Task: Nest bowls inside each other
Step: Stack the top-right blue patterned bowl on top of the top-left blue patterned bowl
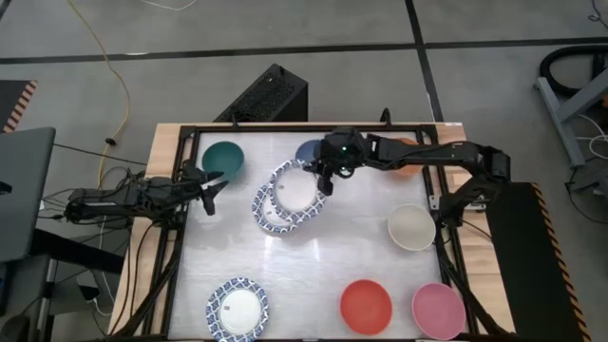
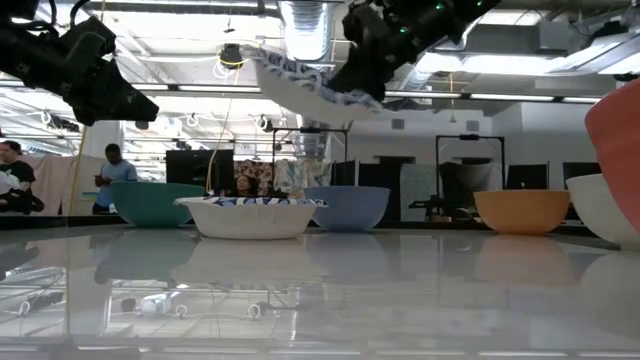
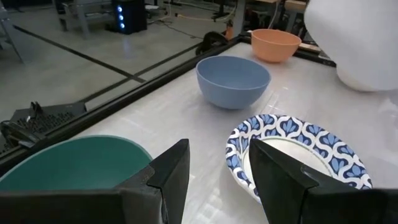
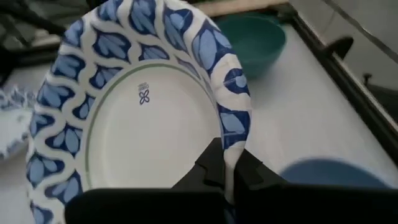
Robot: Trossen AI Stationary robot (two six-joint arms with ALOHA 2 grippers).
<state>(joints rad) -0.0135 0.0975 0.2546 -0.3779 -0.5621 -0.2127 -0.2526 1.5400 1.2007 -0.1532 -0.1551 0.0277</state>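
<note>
- The right gripper [image 4: 227, 171] is pinched shut on the rim of a blue-patterned bowl [image 1: 296, 190], holding it tilted in the air above a second patterned bowl [image 2: 250, 215] on the table [image 1: 313, 261].
- The left gripper [image 3: 217, 171] hangs with fingers apart, empty, beside the green bowl [image 1: 223, 160].
- A third patterned bowl [image 1: 237, 309], red bowl [image 1: 366, 306] and pink bowl [image 1: 439, 310] sit along the near edge.

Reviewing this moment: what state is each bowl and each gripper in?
Held patterned bowl: lifted, tilted, pinched by its rim.
Second patterned bowl: on table, upright, beneath held one.
Third patterned bowl: alone, upright.
Green bowl: upright, empty.
Right gripper: shut on rim.
Left gripper: open, empty.
</note>
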